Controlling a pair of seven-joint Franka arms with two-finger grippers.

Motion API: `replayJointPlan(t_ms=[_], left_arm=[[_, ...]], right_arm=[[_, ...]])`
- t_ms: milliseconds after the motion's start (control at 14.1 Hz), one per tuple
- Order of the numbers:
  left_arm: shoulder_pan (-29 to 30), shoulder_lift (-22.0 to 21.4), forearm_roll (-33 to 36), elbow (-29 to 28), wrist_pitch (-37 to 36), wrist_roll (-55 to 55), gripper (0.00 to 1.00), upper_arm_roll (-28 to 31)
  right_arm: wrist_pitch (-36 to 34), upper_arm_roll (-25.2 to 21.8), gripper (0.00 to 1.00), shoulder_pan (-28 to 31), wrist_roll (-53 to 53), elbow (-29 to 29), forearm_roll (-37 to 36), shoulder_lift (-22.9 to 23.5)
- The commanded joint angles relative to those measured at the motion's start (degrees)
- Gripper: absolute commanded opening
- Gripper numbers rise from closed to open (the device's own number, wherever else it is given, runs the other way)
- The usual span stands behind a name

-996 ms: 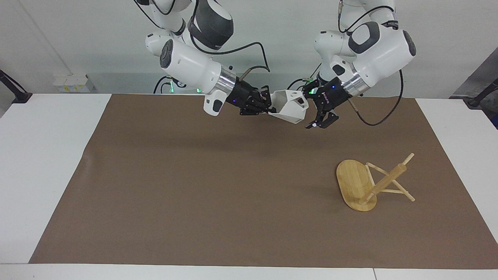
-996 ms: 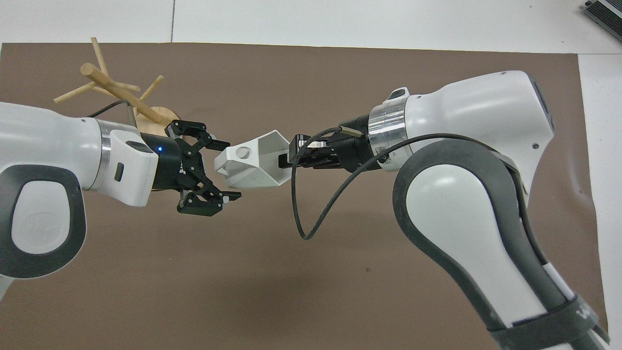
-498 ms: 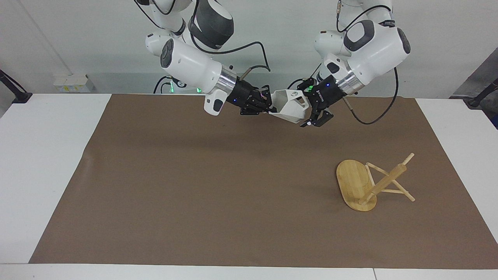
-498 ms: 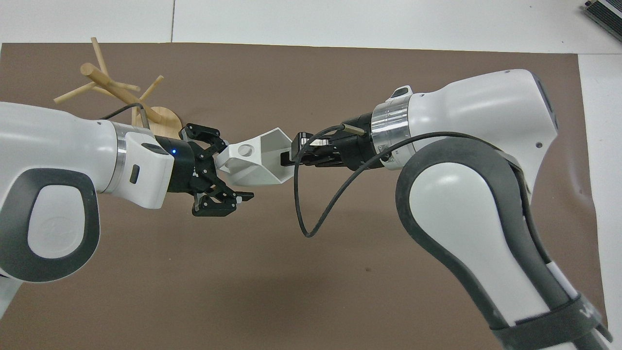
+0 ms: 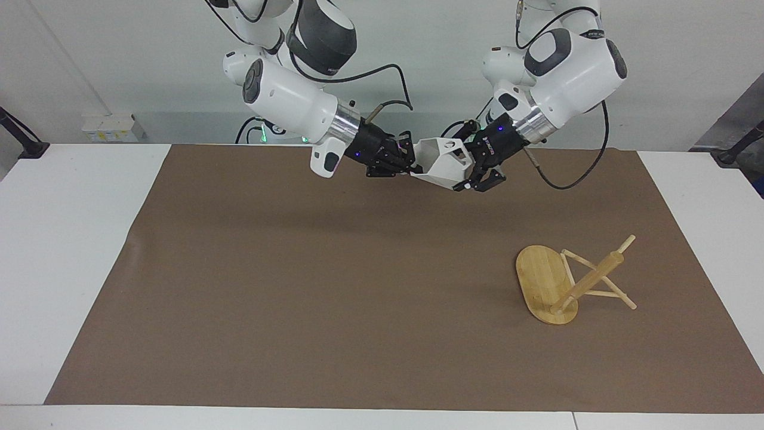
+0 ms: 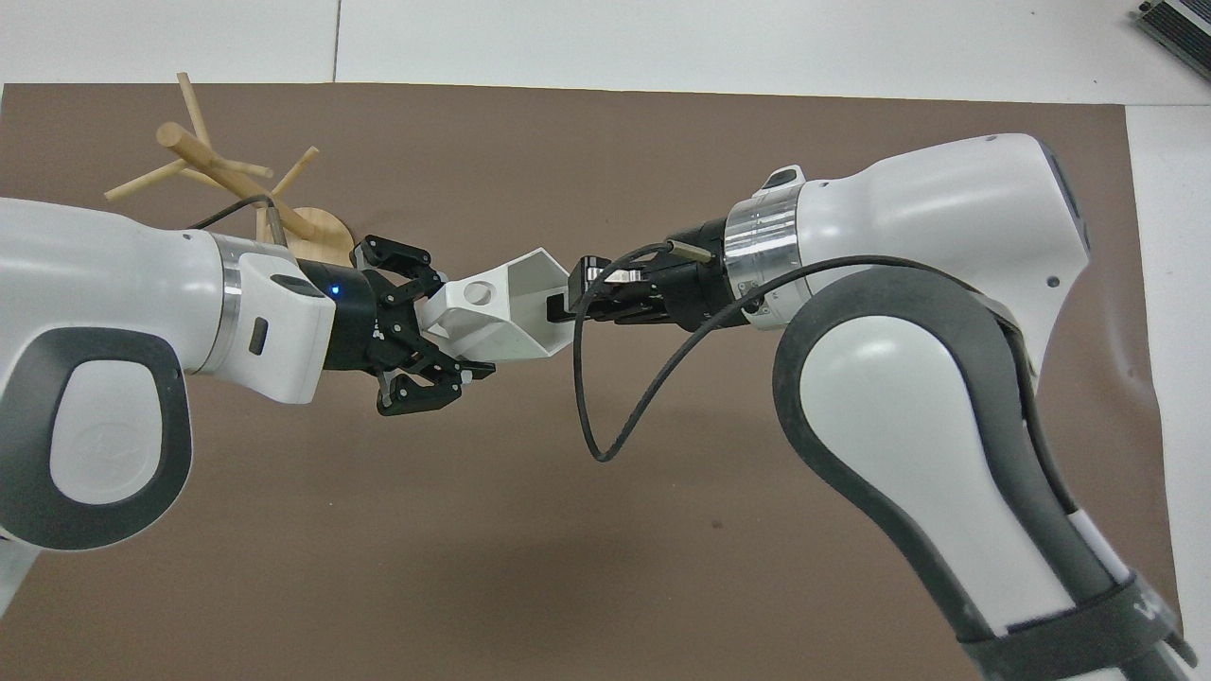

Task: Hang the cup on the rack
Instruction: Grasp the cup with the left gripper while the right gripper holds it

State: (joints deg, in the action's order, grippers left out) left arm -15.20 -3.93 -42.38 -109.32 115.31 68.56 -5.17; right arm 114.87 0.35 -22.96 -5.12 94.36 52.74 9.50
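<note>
The white faceted cup (image 5: pixel 441 164) (image 6: pixel 511 317) hangs on its side in the air over the middle of the mat, held by my right gripper alone. My right gripper (image 5: pixel 415 164) (image 6: pixel 560 307) is shut on its rim, one finger inside the mouth. My left gripper (image 5: pixel 471 173) (image 6: pixel 459 326) is closing around the handle end, its fingers not yet pressing the cup. The bamboo rack (image 5: pixel 546 280) (image 6: pixel 203 165) sits on the mat toward the left arm's end, leaning over, with its post pointing toward that end. The left arm hides part of its base in the overhead view.
A brown mat (image 5: pixel 298 286) covers most of the white table (image 5: pixel 71 239). A black cable (image 6: pixel 605 416) loops down from the right wrist. A grey device (image 6: pixel 1178 28) lies at the table's corner farthest from the robots, at the right arm's end.
My left gripper has moved in on the cup's handle end and its wide-open fingers have begun to close around it. The right gripper has kept its hold on the rim.
</note>
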Motion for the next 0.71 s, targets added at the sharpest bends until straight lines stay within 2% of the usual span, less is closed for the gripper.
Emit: replayJointPlan(t_ms=[0, 71, 142, 213, 356, 427, 498, 569, 640], left_arm=[[-1.3, -0.1, -0.2, 0.4, 2.3, -2.8, 0.00, 0.3], [-1.3, -0.1, -0.2, 0.4, 2.3, -2.8, 0.00, 0.3], [-1.3, -0.1, -0.1, 0.4, 2.4, -2.6, 0.00, 0.3], [-1.2, -0.2, -0.1, 0.5, 2.5, -2.6, 0.00, 0.3], [-1.1, -0.2, 0.0, 0.4, 3.3, -2.7, 0.00, 0.3], [-0.9, -0.3, 0.0, 0.3, 3.3, -2.7, 0.00, 0.4], [-0.8, -0.5, 0.0, 0.2, 3.3, -2.9, 0.00, 0.4], [-0.7, -0.6, 1.1, -0.2, 3.3, -4.0, 0.00, 0.4], [-0.5, -0.7, 2.5, -0.3, 3.3, -5.2, 0.00, 0.3]], right_arm=[[0.3, 0.4, 0.00, -0.3, -2.3, -0.5, 1.1, -0.1], [0.3, 0.4, 0.00, -0.2, -2.6, -0.5, 1.1, -0.1], [0.3, 0.4, 0.06, 0.2, -2.9, -0.5, 1.2, -0.1], [0.2, 0.4, 0.17, 0.4, -3.0, -0.5, 1.3, -0.1], [0.2, 0.4, 0.26, 0.5, -3.0, -0.5, 1.3, -0.2], [0.2, 0.4, 0.41, 0.6, -2.9, -0.5, 1.3, -0.2], [0.3, 0.4, 0.75, 0.6, -2.9, -0.5, 1.3, -0.2], [0.3, 0.3, 1.00, 0.9, -3.0, -0.5, 1.3, -0.3], [0.3, 0.3, 1.00, 1.2, -3.0, -0.5, 1.4, -0.4]])
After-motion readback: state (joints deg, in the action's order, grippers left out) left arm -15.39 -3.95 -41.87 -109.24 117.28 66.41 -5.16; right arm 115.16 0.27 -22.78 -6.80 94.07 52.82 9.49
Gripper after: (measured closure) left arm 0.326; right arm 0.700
